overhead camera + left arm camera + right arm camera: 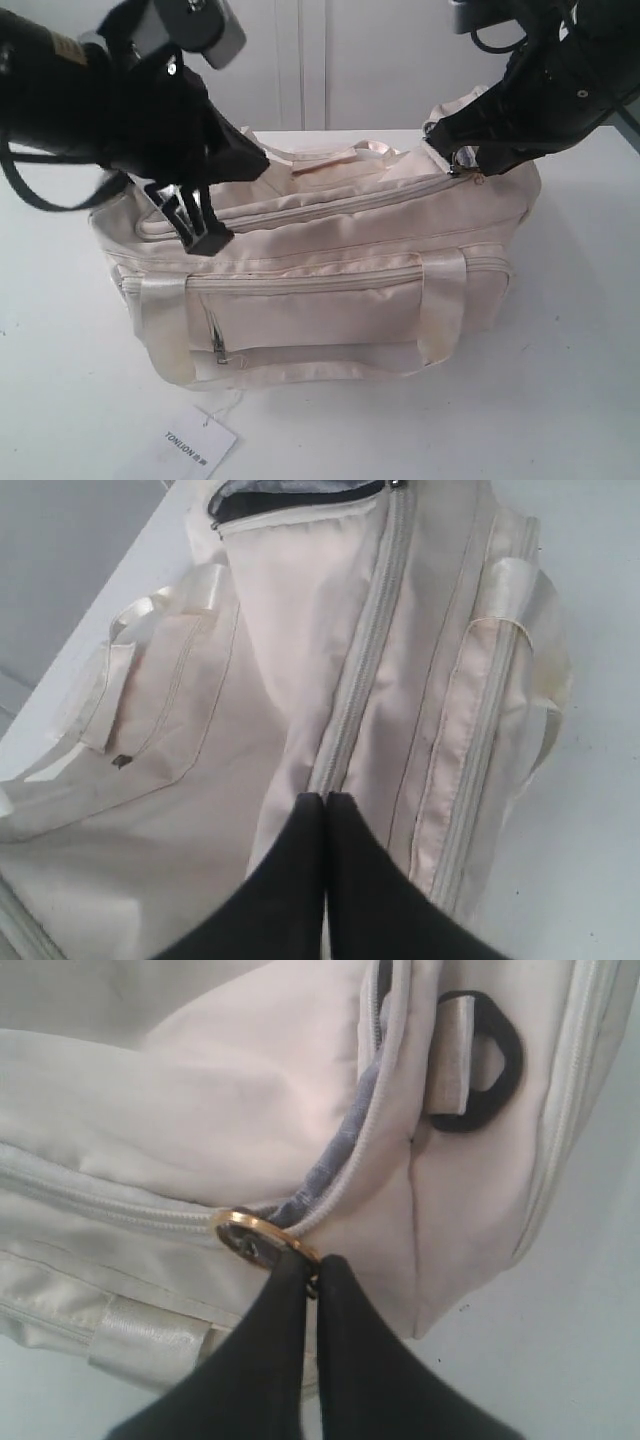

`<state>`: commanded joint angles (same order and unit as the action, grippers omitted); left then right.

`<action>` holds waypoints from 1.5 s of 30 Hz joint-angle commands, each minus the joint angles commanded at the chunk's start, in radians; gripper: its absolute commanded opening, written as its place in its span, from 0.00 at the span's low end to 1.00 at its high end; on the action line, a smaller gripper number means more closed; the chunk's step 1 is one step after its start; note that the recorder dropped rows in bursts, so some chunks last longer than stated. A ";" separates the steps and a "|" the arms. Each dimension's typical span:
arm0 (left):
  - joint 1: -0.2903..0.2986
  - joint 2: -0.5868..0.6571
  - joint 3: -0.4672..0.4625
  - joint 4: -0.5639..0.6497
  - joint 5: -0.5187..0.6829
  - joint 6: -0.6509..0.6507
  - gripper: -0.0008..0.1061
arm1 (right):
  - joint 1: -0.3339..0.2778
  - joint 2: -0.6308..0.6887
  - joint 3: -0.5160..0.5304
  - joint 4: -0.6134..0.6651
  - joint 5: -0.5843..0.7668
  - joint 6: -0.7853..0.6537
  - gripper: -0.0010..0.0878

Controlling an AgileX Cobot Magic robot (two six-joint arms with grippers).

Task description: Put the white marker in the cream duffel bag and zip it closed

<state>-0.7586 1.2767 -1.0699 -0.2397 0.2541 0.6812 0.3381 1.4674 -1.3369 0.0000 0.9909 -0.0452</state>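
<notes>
Right wrist view shows the right gripper (312,1265) with its two black fingers pressed together on the gold ring pull (262,1235) of the top zipper (100,1205), so this pincer is narrow and holds the pull. On one side of the ring the zipper teeth are joined. On the other side a short part is open, and grey lining (330,1165) shows in the gap that runs toward the black D-ring (490,1060) at the end of the cream duffel bag (330,310).

The left gripper (326,798) is also closed, with its tips in the air, clear of the bag. Creases in the fabric seem to meet at the tips, but the gripper holds no cloth.

The white marker is not visible in any view. I suppose it is inside the bag, but the pictures do not prove this.

The step in hand is, I think, the last part of the zipping. To do it well, the right gripper should pull the ring along the curve of the zipper toward the D-ring, not upward, because the soft fabric folds easily. The left gripper should take hold of its end and keep it firm so that the zipper line is stretched straight. The loose lining near the slider could get caught in the teeth, so a slow pull is better.
</notes>
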 joint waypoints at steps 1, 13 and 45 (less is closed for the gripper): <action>-0.031 0.000 0.021 0.025 -0.027 0.000 0.01 | 0.000 0.000 0.000 0.000 0.000 0.000 0.01; -0.185 0.090 0.073 0.216 -0.185 0.046 0.01 | 0.000 0.000 0.000 0.000 0.004 0.000 0.01; -0.354 0.269 -0.002 0.211 -0.214 0.205 0.01 | 0.000 0.000 0.000 0.000 -0.004 0.000 0.01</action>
<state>-1.1128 1.5461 -1.0722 -0.0290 0.0398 0.8864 0.3381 1.4674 -1.3369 0.0000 0.9866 -0.0452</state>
